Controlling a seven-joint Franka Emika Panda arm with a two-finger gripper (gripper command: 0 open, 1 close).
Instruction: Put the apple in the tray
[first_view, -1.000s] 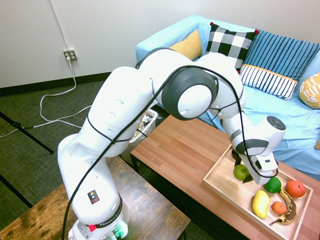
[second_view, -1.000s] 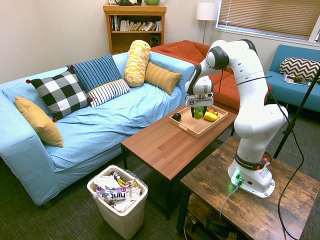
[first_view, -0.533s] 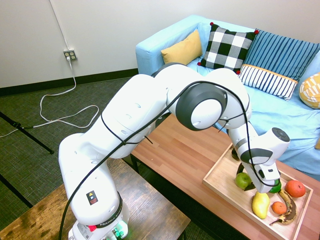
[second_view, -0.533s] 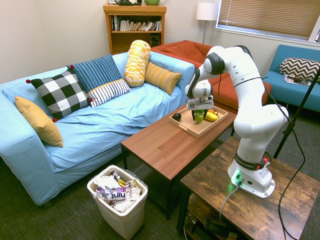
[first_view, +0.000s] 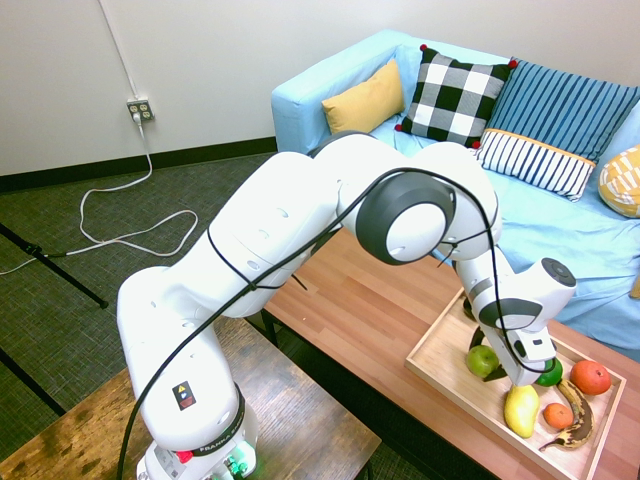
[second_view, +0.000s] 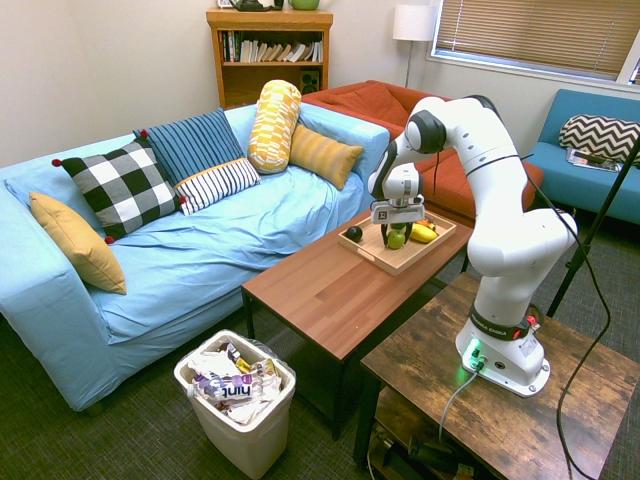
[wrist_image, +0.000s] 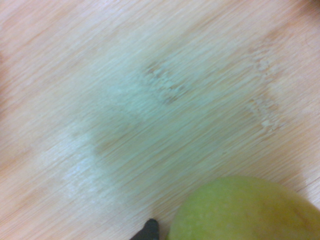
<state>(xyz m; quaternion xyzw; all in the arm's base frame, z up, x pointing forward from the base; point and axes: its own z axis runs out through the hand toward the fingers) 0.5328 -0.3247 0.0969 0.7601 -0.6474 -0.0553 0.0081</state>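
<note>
The light yellow-green apple (first_view: 480, 358) sits low over the near-left part of the light-wood tray (first_view: 437, 358), at or just above its floor. My gripper (first_view: 493, 367) is shut on the apple, with dark fingers on both sides of it. From the other side, the apple (second_view: 396, 239) hangs under the gripper (second_view: 397, 233) inside the tray (second_view: 385, 262) on the coffee table. The wrist view shows the apple (wrist_image: 245, 210) close above the tray's wood grain (wrist_image: 150, 100).
In the tray also lie a dark green fruit (first_view: 549, 374), a yellow fruit (first_view: 521, 408), a red-orange fruit (first_view: 590, 376), a small orange one (first_view: 557, 414) and a browned banana (first_view: 578, 426). A black-green fruit (second_view: 353, 234) lies at the tray's sofa-side corner. A white bin (second_view: 240, 400) stands on the floor.
The arm has lowered the apple down into the tray. The grip has stayed shut on it.
</note>
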